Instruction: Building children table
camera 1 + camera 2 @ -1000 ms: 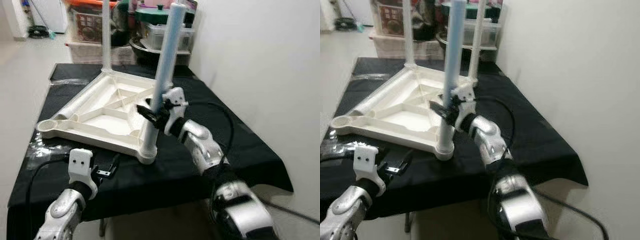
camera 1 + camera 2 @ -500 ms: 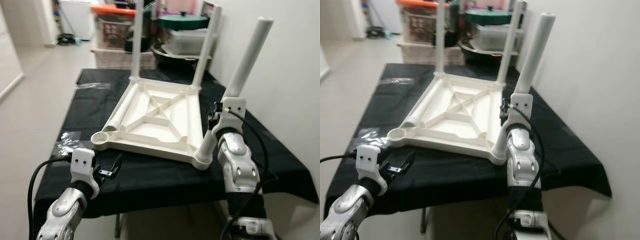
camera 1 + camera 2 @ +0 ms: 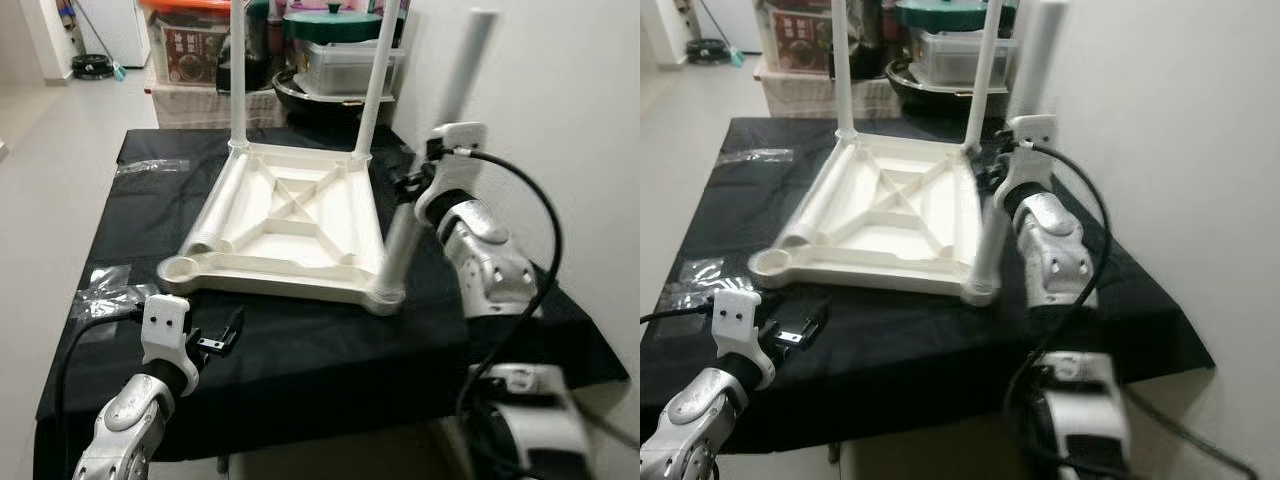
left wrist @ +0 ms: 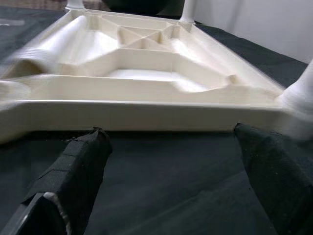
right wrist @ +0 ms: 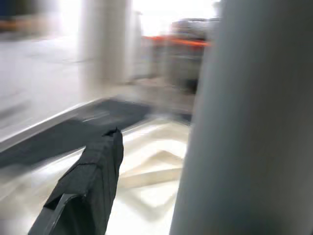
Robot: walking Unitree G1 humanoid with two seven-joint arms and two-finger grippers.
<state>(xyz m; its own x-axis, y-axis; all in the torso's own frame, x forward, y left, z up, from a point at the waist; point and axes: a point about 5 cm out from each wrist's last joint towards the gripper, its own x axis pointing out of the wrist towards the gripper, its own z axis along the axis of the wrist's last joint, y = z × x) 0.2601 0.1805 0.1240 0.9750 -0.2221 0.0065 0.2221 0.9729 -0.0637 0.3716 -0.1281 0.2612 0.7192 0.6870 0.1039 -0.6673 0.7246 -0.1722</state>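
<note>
The right pincer (image 3: 415, 186) grips the third table leg (image 3: 432, 160), seating it in the upturned tabletop's (image 3: 290, 215) near-right socket; next, press straight. The left pincer (image 4: 171, 161) hovers wide.

There is one white table top (image 3: 290, 225) lying upside down on one black cloth (image 3: 300, 340). Three legs (image 3: 237, 75) stand on it, and two grippers (image 3: 222, 340) are near.
</note>
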